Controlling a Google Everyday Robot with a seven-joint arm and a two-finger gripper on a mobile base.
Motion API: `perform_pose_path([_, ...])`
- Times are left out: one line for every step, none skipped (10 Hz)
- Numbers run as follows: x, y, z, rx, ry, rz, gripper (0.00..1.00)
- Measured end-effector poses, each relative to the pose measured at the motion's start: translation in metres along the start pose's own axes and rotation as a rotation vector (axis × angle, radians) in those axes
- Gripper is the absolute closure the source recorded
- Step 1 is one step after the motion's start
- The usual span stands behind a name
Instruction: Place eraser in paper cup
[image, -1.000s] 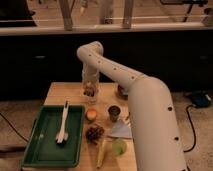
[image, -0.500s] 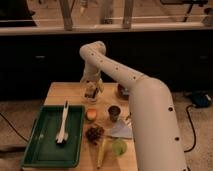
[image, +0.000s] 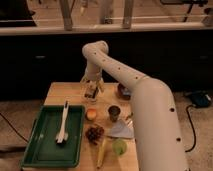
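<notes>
My gripper (image: 91, 93) hangs low over the wooden table (image: 60, 92) near its back middle, pointing down. A small pale thing shows at its tip; I cannot tell whether it is the eraser or whether it is held. The paper cup (image: 114, 112), small, dark and tapered, stands upright to the front right of the gripper, about a cup's width away. An orange fruit (image: 91, 114) lies just in front of the gripper, left of the cup.
A dark red bowl (image: 122, 90) sits right of the gripper, partly behind my arm. A green tray (image: 45, 145) with a white utensil (image: 63, 123) fills the front left. Grapes (image: 94, 133), a banana (image: 101, 152), a green fruit (image: 119, 146) and a napkin (image: 120, 129) lie in front.
The gripper and the arm above it have barely moved over the back of the table. The objects on the table have not moved.
</notes>
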Motion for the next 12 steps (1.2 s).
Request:
perform_pose_path([-0.0007, -0.0003, -0.0008, 0.003, -0.002, -0.006, 0.2])
perform_pose_path([-0.0013, -0.0017, -0.0026, 0.012, -0.003, -0.016, 0.2])
perform_pose_path([-0.0013, -0.0021, -0.0034, 0.018, -0.002, -0.023, 0.2])
perform_pose_path([-0.0012, -0.0032, -0.005, 0.027, -0.002, -0.029, 0.2])
perform_pose_path([-0.0012, -0.0034, -0.005, 0.028, -0.002, -0.029, 0.2])
perform_pose_path([-0.0014, -0.0039, -0.005, 0.029, -0.002, -0.03, 0.2])
perform_pose_path([-0.0013, -0.0037, -0.0051, 0.029, -0.002, -0.03, 0.2])
perform_pose_path([-0.0013, -0.0038, -0.005, 0.029, -0.002, -0.03, 0.2])
perform_pose_path([-0.0013, -0.0038, -0.0049, 0.029, -0.002, -0.03, 0.2])
perform_pose_path([-0.0013, -0.0038, -0.005, 0.029, -0.002, -0.03, 0.2])
perform_pose_path([-0.0012, -0.0035, -0.005, 0.029, -0.002, -0.029, 0.2])
perform_pose_path([-0.0011, -0.0033, -0.0051, 0.029, -0.002, -0.029, 0.2])
